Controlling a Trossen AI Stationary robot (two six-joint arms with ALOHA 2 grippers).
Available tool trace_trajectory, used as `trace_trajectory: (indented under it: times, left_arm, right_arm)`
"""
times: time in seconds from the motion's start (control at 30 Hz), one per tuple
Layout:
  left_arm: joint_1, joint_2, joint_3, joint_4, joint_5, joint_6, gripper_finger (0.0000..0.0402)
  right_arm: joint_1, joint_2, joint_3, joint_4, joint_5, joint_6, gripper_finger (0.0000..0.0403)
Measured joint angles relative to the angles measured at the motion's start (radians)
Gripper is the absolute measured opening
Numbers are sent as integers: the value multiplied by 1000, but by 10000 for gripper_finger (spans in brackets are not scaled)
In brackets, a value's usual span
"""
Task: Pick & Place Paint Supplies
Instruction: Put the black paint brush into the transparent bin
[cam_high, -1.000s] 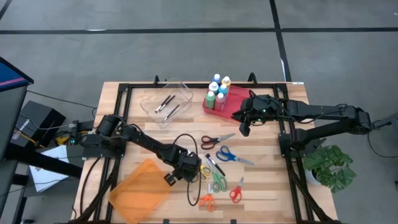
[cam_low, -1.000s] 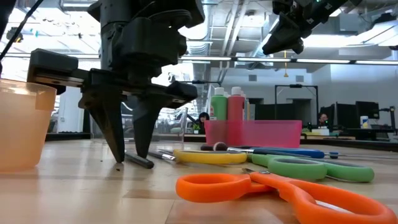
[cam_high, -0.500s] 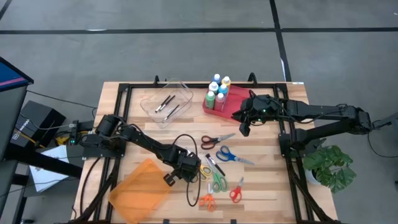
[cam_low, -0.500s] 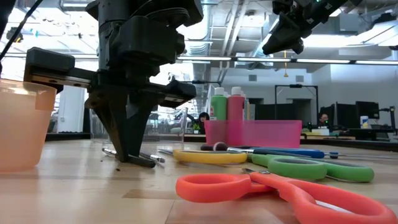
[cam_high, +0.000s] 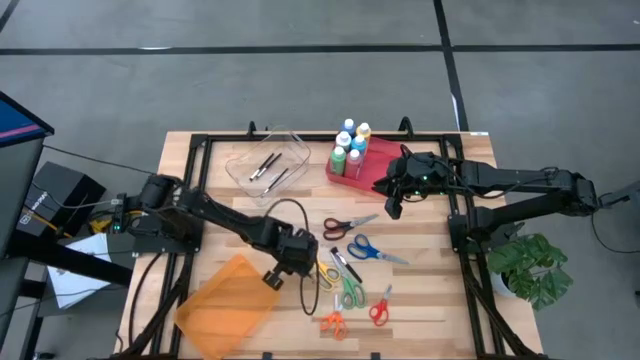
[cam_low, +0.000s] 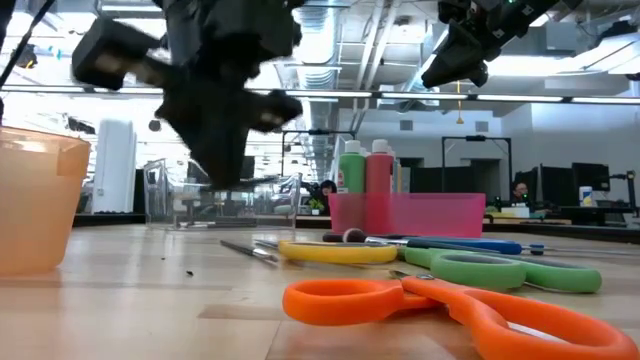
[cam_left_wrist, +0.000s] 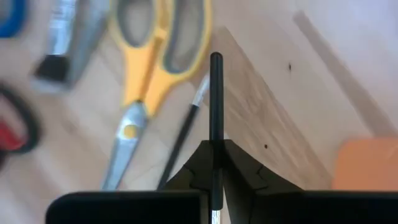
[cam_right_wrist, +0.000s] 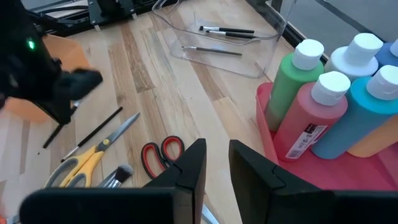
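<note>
The left claw (cam_left_wrist: 215, 186) is clamped on a thin, light, stiff paintbrush (cam_left_wrist: 216, 112) above the surface, best held mid-shaft, while the right claw (cam_right_wrist: 216, 163), fingers slightly parted and empty, hovers just beside the smooth, top-heavy paint bottles (cam_right_wrist: 311, 106) standing in the red tray (cam_high: 368, 168).

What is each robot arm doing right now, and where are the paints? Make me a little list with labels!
left end effector: shut on a thin black brush, above the table by the yellow scissors
right end effector: open, empty, beside the red bin
paint bottles: upright in the red bin
clear tray: holds more brushes
orange container: near the left arm
</note>
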Motion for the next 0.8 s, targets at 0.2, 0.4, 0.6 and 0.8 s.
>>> trace_trajectory:
  times: [0.2,0.4,0.6,0.8]
  left_arm:
    - [75,-177,1,18,9,-182,8]
    - [179,-378,2,134,12,-446,8]
    - [279,-561,3,339,15,-653,10]
    - [341,-684,5,638,33,-813,11]
  right_arm:
    - [0,0,0,1,0,0,68]
    - [0,0,0,7,0,-1,68]
    - [0,0,0,47,1,-3,68]
    - [0,0,0,53,1,-3,68]
